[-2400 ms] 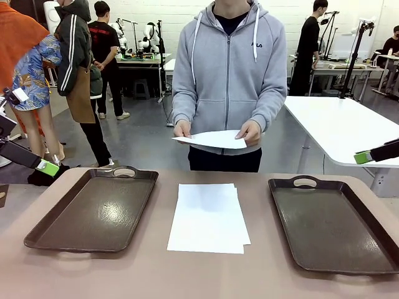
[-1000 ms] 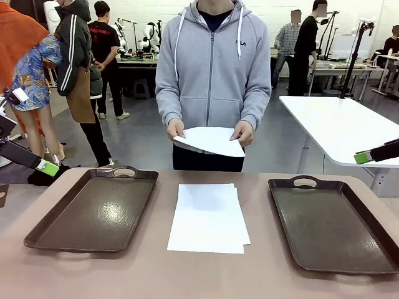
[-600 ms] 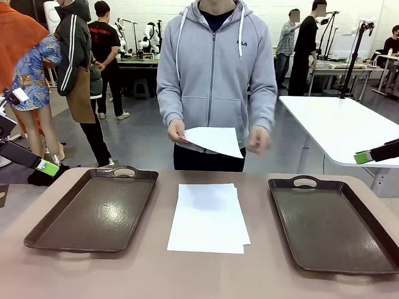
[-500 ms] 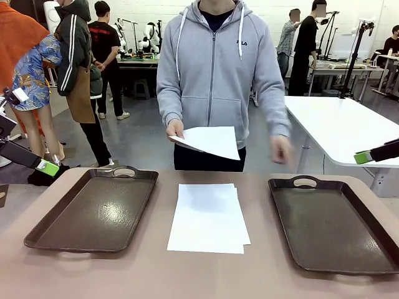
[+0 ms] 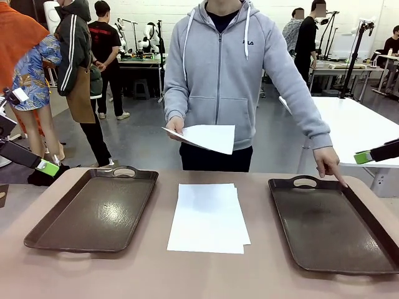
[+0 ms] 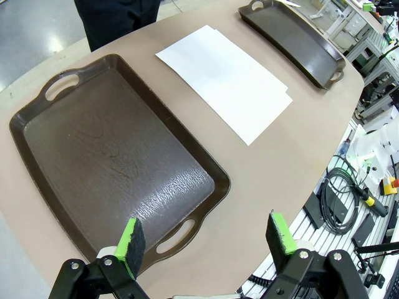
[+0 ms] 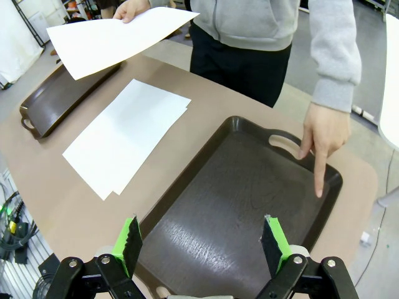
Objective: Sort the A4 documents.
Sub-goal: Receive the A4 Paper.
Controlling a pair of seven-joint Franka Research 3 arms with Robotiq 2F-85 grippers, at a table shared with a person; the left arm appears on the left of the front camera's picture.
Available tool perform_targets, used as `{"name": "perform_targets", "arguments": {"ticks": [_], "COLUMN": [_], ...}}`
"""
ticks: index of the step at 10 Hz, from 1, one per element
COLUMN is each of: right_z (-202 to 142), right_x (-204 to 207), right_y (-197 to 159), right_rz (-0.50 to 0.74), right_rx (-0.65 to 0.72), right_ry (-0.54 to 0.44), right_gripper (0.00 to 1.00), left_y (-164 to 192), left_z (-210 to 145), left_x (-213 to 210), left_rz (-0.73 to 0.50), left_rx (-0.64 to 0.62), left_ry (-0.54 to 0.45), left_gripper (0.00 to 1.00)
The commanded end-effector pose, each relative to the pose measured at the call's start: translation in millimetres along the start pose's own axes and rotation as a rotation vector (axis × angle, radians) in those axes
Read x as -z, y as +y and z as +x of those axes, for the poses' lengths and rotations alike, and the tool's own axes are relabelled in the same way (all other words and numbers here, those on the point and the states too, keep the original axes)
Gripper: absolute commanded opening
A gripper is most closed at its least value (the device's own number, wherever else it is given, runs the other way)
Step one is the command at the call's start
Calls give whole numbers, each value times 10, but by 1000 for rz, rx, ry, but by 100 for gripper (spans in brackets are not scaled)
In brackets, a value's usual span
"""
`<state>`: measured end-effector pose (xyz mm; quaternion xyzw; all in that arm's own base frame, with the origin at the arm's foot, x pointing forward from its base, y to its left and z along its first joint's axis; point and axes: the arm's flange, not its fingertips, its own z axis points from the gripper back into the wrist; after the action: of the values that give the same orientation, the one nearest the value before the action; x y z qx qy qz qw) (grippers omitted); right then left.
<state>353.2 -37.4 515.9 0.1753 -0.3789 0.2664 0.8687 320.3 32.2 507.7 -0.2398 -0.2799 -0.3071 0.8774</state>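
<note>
Surface: we face a tan worktop (image 5: 206, 274), a person (image 5: 218, 75) in grey at its far side;
Left: our left gripper (image 6: 209, 233) hangs spread, empty, over the left tray (image 6: 112, 156);
Middle: the A4 documents (image 5: 207, 217) lie stacked between the trays, touching neither; another sheet (image 5: 209, 138) is in the person's hand (image 5: 175, 126);
Right: the other hand (image 5: 326, 163) points into the right tray (image 5: 336, 224); our right gripper (image 7: 202, 240) hangs spread, empty, above it.
</note>
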Motion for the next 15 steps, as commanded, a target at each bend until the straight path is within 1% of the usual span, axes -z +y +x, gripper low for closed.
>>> {"name": "perform_targets", "arguments": {"ticks": [1,14,15], "right_z": [-13,-13,0], "right_x": [-10,-10,0], "right_y": [-1,-1,0], "right_rz": [16,16,0], "right_rx": [-6,-6,0], "right_ry": [-2,-2,0], "right_gripper": [100,100,100], "left_y": [13,13,13], "left_z": [-8,-8,-8], "left_x": [-6,-6,-6], "left_rz": [-12,-12,-12], "left_rx": [12,12,12], "left_ry": [-11,-11,-11], "left_gripper": [100,100,100]}}
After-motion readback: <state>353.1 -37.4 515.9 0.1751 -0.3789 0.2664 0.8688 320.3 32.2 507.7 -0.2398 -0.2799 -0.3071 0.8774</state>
